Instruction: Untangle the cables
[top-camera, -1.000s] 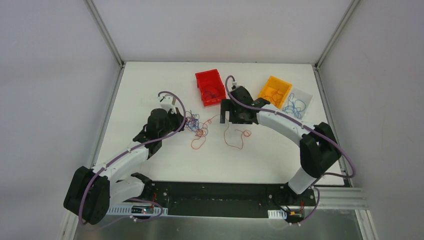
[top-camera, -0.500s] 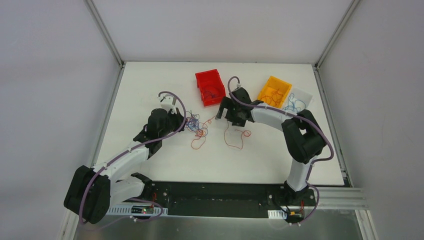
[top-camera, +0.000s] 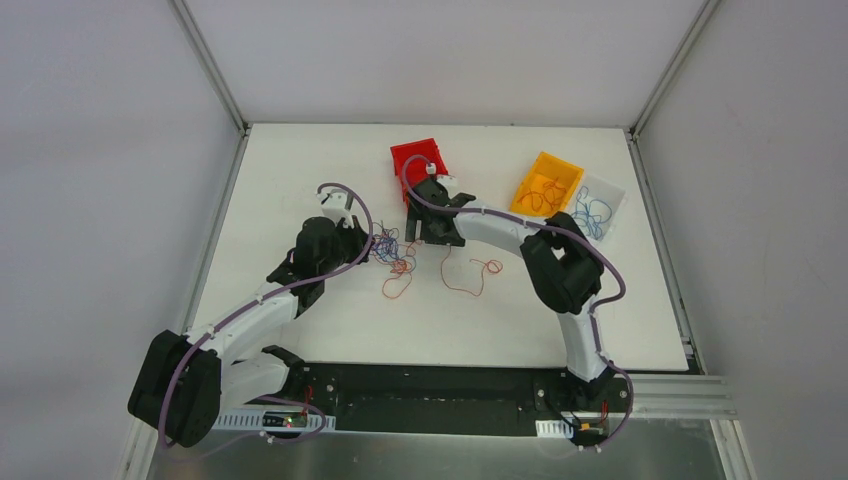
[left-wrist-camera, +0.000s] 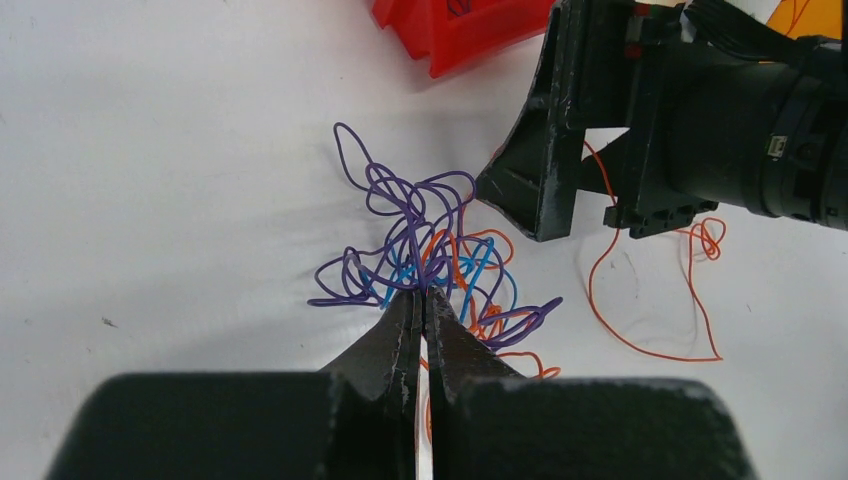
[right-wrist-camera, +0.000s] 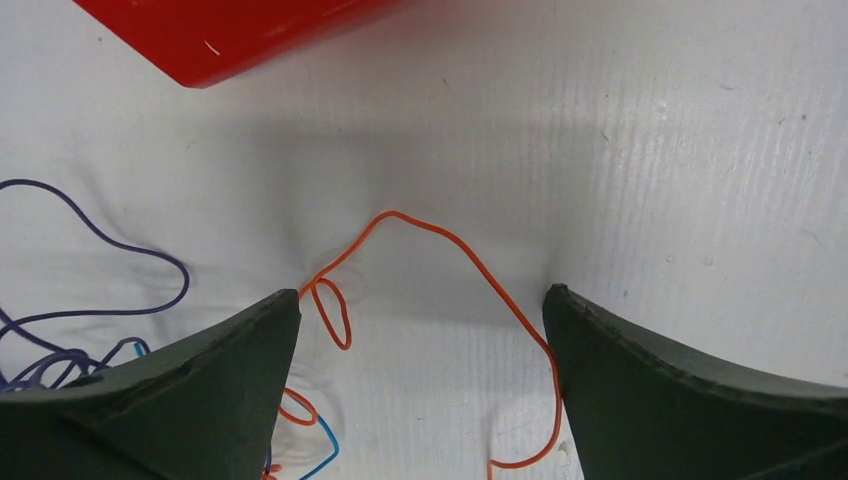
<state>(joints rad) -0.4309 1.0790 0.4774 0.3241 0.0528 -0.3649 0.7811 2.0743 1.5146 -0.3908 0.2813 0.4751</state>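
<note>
The cables (top-camera: 394, 255) lie in a tangle of purple, blue and orange wires (left-wrist-camera: 432, 235) on the white table, left of centre. My left gripper (left-wrist-camera: 425, 294) is shut, its tips pinching purple strands at the near edge of the tangle (top-camera: 373, 244). My right gripper (top-camera: 426, 234) hovers just right of the tangle, low over the table, and is open (right-wrist-camera: 420, 300). An arch of a loose orange cable (right-wrist-camera: 440, 235) lies between its fingers, untouched. This orange cable (top-camera: 468, 282) trails off to the right.
A red bin (top-camera: 412, 158) stands behind the right gripper, partly covered by that arm. At the back right, an orange bin (top-camera: 551, 178) and a clear bin (top-camera: 604, 200) hold sorted wires. The right arm's elbow (top-camera: 560, 270) rises over the table's middle right.
The right gripper has moved a little left and down, just in front of the red bin, beside the tangle. The left gripper and the tangle have stayed put.
</note>
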